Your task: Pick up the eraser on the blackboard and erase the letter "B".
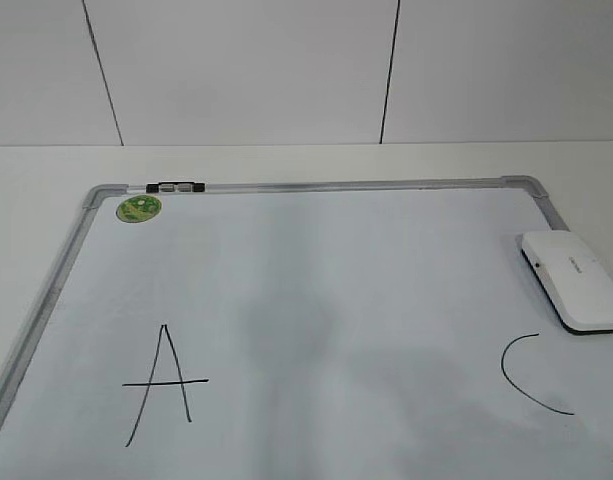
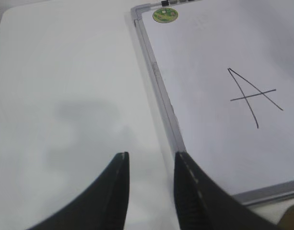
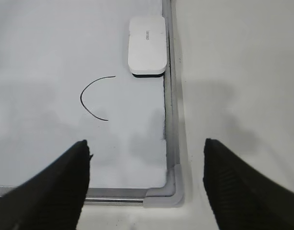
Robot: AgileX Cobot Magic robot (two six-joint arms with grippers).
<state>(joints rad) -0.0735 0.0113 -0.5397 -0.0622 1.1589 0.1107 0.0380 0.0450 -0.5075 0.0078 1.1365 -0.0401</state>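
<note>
The blackboard (image 1: 316, 300) is a white board in a grey frame, lying flat. The white eraser (image 1: 572, 280) lies on it at its right edge, untouched; it also shows in the right wrist view (image 3: 147, 45), far ahead of the fingers. A black "A" (image 1: 164, 384) is at the left and a curved "C" (image 1: 531, 376) at the right. No letter "B" shows in any view. My left gripper (image 2: 149, 160) is open and empty over the table by the board's left frame. My right gripper (image 3: 147, 148) is wide open and empty above the board's near right corner (image 3: 171, 187).
A round green sticker (image 1: 139, 208) and a small black-and-silver clip (image 1: 175, 187) sit at the board's far left corner. White table surrounds the board, and a white panelled wall stands behind it. Neither arm shows in the exterior view.
</note>
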